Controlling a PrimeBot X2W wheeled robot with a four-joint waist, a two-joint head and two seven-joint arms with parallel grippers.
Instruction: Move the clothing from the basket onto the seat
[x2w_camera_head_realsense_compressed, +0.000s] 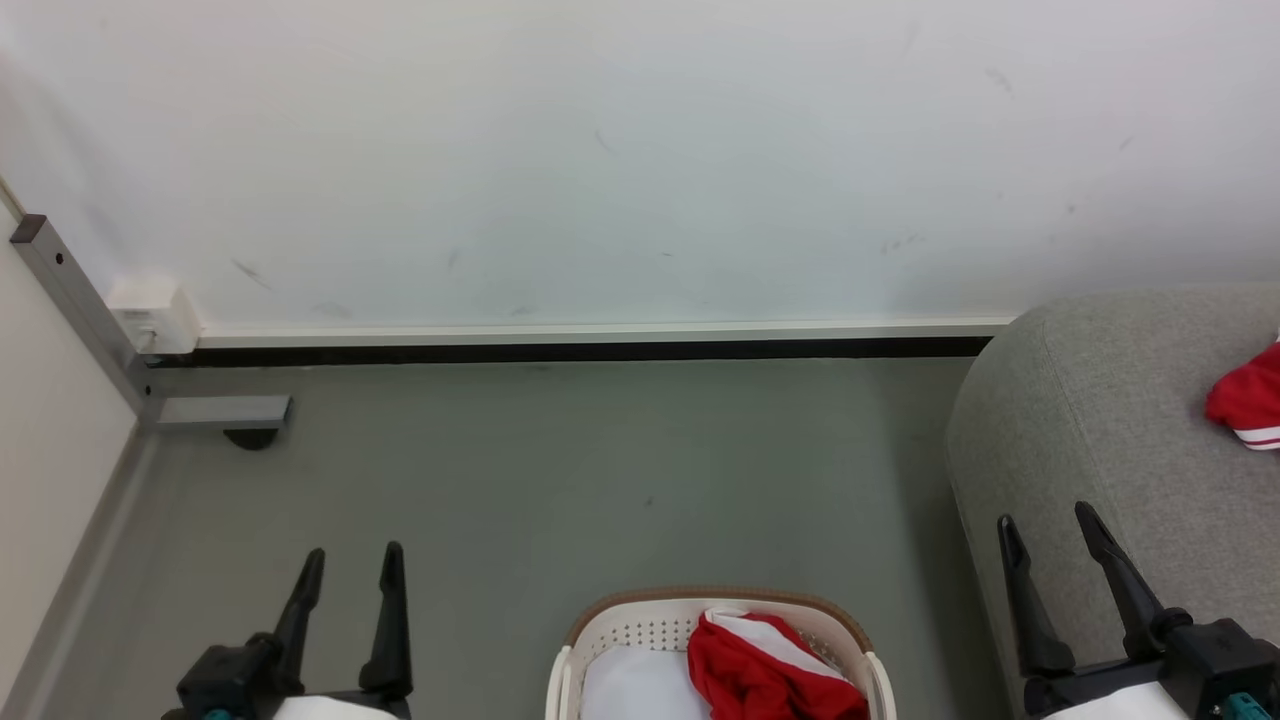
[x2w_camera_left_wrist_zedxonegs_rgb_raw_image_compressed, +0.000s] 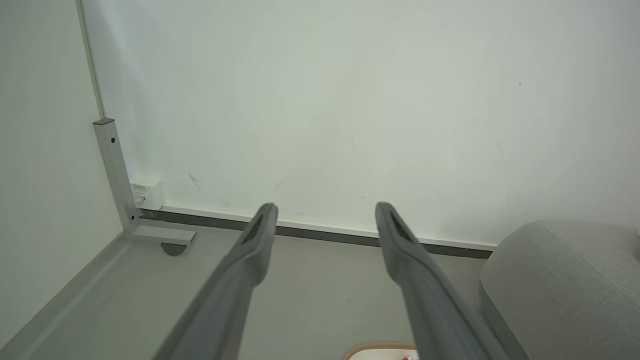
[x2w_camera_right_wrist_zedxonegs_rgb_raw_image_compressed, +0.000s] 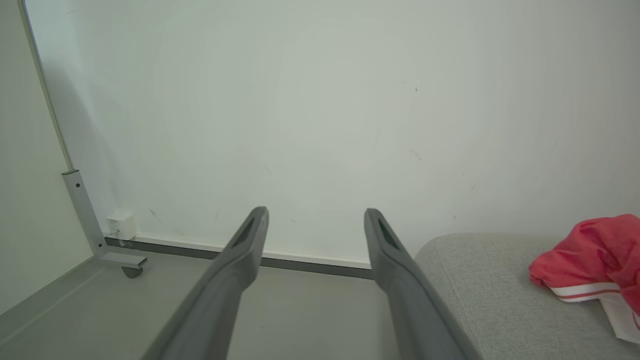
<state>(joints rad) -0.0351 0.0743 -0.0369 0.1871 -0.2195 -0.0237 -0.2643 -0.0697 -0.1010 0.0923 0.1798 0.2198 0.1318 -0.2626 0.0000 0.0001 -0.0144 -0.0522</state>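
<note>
Red fabric first: one bright red garment (x2w_camera_head_realsense_compressed: 760, 670) with a white panel sits crumpled inside the laundry basket (x2w_camera_head_realsense_compressed: 720, 597), bunched toward its right half. There's some white stuff (x2w_camera_head_realsense_compressed: 635, 685) next to it on the left, and I can't tell what that is. The basket is cream plastic with perforated walls and a brown rim band. It stands on the grey floor (x2w_camera_head_realsense_compressed: 600, 470) at the bottom middle of the head view, near the left end of the sofa (x2w_camera_head_realsense_compressed: 1090, 420).

A second garment (x2w_camera_head_realsense_compressed: 1250, 400), same red with paired white stripes along the edge, is lying on the grey woven sofa, way over at the right edge of the head view. The right wrist view shows it resting in a loose heap on the cushion.

The left gripper (x2w_camera_head_realsense_compressed: 353, 560) hangs over bare floor, left of the basket and well apart from it, with its two dark fingers spread. The right gripper (x2w_camera_head_realsense_compressed: 1045, 520) is over the sofa's rounded left end, its fingers also spread wide. In both wrist views, wall and floor show through the gap.

In the background there's a scuffed white wall (x2w_camera_head_realsense_compressed: 640, 150) with a dark baseboard (x2w_camera_head_realsense_compressed: 600, 350). A grey metal frame leg (x2w_camera_head_realsense_compressed: 80, 290) and a small white socket box (x2w_camera_head_realsense_compressed: 155, 310) sit in the left corner.
</note>
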